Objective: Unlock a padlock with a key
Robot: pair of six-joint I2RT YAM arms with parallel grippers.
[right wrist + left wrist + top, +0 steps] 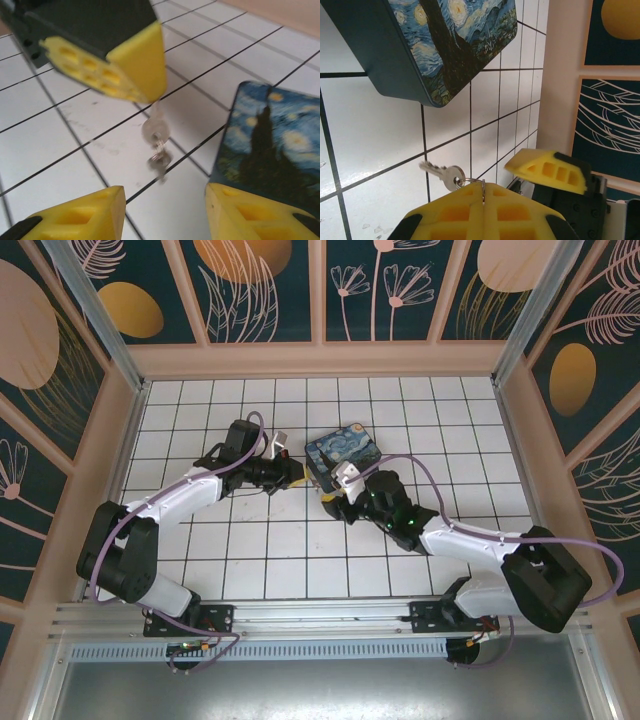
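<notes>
Tiles [370,130]; left claw [483,186] with key [442,173] opposite right claw [164,194].

Key [443,174]: small, silver, round bow with a thin split ring [461,181] through it. In the left wrist view it sits low in the frame, left of centre, with the blade pointing left and slightly up. The ring runs into the seam of the left gripper [483,192], whose tips are pressed together. In the right wrist view the key [155,128] hangs at frame centre, blurred, clear of the tiles [75,150]. A second small metal piece [160,162] hangs just below it, too blurred to identify.
</notes>
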